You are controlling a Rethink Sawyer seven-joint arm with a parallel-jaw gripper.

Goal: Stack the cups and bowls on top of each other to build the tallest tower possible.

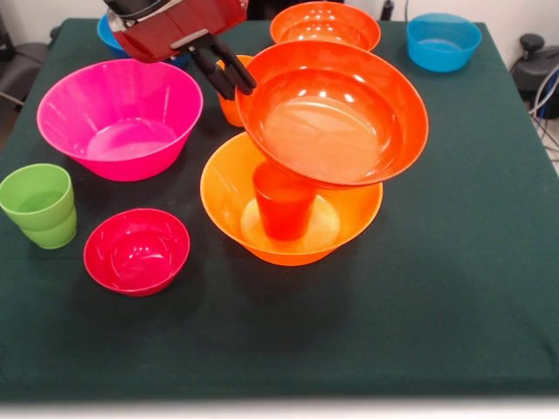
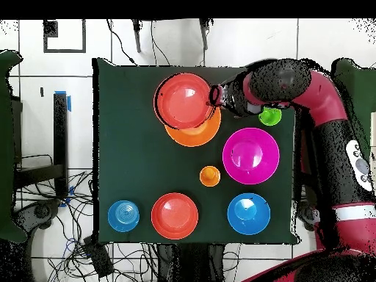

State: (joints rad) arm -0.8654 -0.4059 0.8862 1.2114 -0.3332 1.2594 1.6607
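Note:
A wide orange bowl sits mid-table with a red-orange cup standing upright inside it. Above them a red-orange bowl hangs tilted toward the front camera. My gripper is shut on its left rim. An orange cup stands just behind the black fingers. The green cup, pink bowl and small crimson bowl rest to the left in the front view.
At the back of the front view stand another red-orange bowl and a blue bowl. A second blue bowl shows partly behind the arm. Dark green cloth covers the table.

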